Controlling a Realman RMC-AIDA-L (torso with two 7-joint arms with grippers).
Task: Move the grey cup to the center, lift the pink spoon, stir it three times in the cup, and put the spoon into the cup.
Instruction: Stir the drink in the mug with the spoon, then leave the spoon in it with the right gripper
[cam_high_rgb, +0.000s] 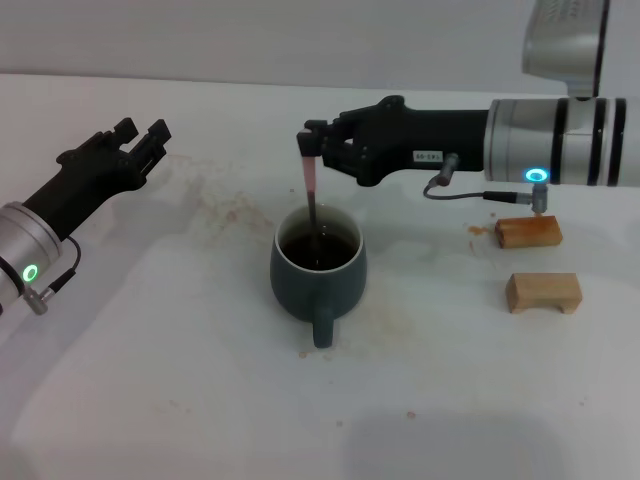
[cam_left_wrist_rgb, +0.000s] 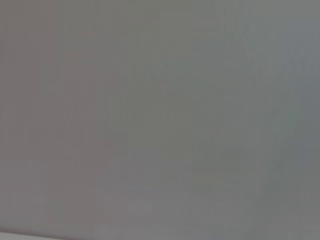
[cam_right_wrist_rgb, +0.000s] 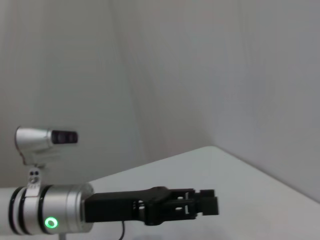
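Observation:
The grey cup (cam_high_rgb: 318, 268) stands near the middle of the white table, handle toward me, with dark brown liquid inside. The pink spoon (cam_high_rgb: 311, 185) hangs upright over it, its lower end dipped in the liquid and its pale pink handle at the top. My right gripper (cam_high_rgb: 311, 143) is shut on the top of the spoon's handle, just above the cup's far rim. My left gripper (cam_high_rgb: 145, 138) is open and empty at the far left, well away from the cup; it also shows in the right wrist view (cam_right_wrist_rgb: 207, 204).
Two small tan wooden blocks (cam_high_rgb: 528, 232) (cam_high_rgb: 543, 292) lie on the table to the right of the cup. Brown stains mark the tabletop (cam_high_rgb: 230, 207) left of the cup. The left wrist view shows only a plain grey surface.

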